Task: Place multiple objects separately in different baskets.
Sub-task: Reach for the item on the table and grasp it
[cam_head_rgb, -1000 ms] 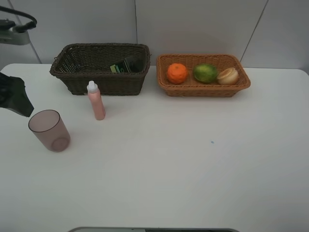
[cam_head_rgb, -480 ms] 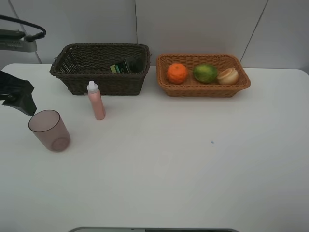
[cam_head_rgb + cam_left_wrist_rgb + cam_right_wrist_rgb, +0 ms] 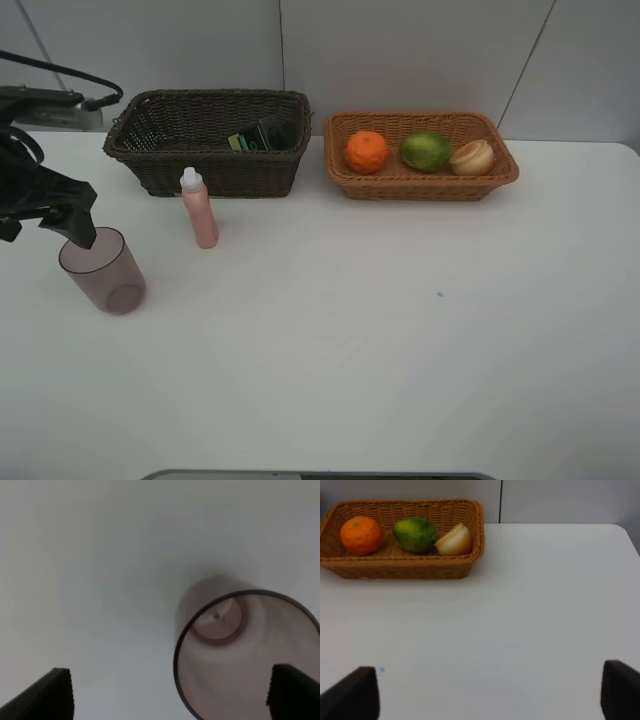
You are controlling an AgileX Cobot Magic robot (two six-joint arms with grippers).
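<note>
Fruits (image 3: 425,151) fill tan basket (image 3: 500,180), bottle (image 3: 262,135) by dark basket (image 3: 210,172); left claw (image 3: 172,695), right claw (image 3: 485,694) spread

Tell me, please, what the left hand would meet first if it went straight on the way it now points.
Probably the translucent pink cup: the open left hand points down at it, one finger over its rim, the other over the table beside it. Depth is unclear.

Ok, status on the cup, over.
Left pincer open, just above cup, no grip. Right pincer open, empty. Pink bottle nearby, apart from cup.
</note>
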